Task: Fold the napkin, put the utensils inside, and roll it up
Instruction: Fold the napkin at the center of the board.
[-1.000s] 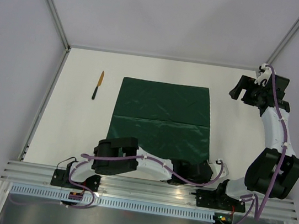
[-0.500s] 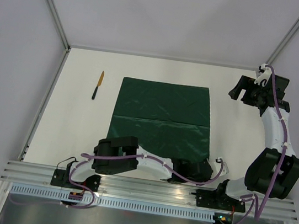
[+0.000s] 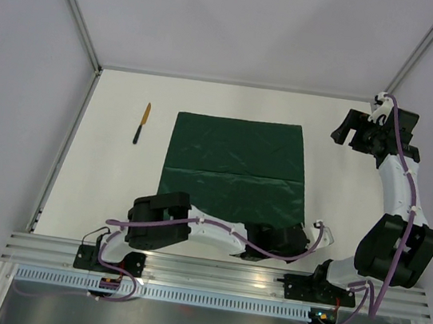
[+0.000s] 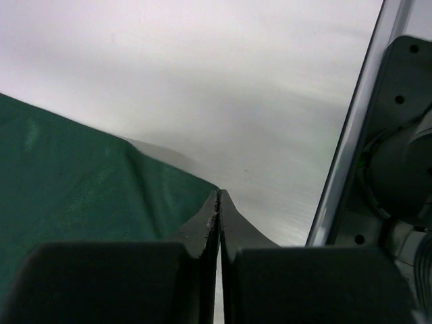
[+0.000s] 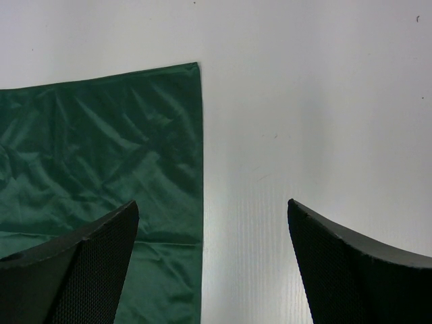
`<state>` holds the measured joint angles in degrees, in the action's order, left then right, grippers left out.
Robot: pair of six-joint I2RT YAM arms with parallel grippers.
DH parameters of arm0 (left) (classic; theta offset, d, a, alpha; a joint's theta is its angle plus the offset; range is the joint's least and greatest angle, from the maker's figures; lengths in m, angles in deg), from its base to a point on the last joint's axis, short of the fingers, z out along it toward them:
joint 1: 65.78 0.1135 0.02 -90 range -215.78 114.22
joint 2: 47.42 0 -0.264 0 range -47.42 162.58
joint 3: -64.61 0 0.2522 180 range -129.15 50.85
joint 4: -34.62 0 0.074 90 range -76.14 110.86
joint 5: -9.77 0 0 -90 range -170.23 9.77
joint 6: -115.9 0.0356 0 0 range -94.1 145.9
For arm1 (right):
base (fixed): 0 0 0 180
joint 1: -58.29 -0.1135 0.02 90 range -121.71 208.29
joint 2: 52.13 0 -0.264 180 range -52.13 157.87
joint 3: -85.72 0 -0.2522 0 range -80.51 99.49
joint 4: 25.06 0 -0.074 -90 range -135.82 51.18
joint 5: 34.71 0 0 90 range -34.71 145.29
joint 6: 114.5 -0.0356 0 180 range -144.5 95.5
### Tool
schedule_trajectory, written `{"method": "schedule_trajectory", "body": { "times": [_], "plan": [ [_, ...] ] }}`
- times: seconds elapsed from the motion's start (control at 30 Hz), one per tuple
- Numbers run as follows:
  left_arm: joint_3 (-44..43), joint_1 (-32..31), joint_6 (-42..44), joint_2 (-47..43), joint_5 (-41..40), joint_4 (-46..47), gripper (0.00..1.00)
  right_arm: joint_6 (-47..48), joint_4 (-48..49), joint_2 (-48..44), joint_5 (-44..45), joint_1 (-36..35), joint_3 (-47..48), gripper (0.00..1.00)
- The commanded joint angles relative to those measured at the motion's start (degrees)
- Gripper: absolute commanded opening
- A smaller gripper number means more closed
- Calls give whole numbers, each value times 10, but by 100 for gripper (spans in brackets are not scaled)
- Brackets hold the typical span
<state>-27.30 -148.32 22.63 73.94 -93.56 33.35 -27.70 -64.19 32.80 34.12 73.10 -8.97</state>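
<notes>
The white counter (image 3: 110, 175) carries two things. A dark green napkin (image 3: 236, 169) lies spread open around its middle, with a faint crease running left to right; part of its near edge is hidden. Left of it and well apart lies one thin utensil (image 3: 142, 123), its orange-yellow end far and its dark end near.

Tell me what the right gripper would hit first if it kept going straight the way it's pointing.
Most likely the bare table, just beside the napkin's right edge. The open right gripper straddles that edge in its wrist view, so one finger might touch cloth first; depth is unclear.
</notes>
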Motion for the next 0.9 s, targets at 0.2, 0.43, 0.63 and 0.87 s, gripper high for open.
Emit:
{"method": "schedule_trajectory", "body": {
  "times": [0.2, 0.43, 0.63, 0.87],
  "plan": [
    [12, 23, -43, -42, 20, 28, 2, -10, -20, 1, -4, 2, -1, 95],
    [18, 34, -39, -40, 58, 30, 2, -8, -22, 3, -5, 2, -2, 95],
    [17, 28, -31, -28, 60, 34, 25, -8, -22, 7, -5, 2, -2, 95],
    [-10, 7, -13, 5, 64, 34, 37, -7, -22, 13, -5, 2, -3, 95]
  ]
}}
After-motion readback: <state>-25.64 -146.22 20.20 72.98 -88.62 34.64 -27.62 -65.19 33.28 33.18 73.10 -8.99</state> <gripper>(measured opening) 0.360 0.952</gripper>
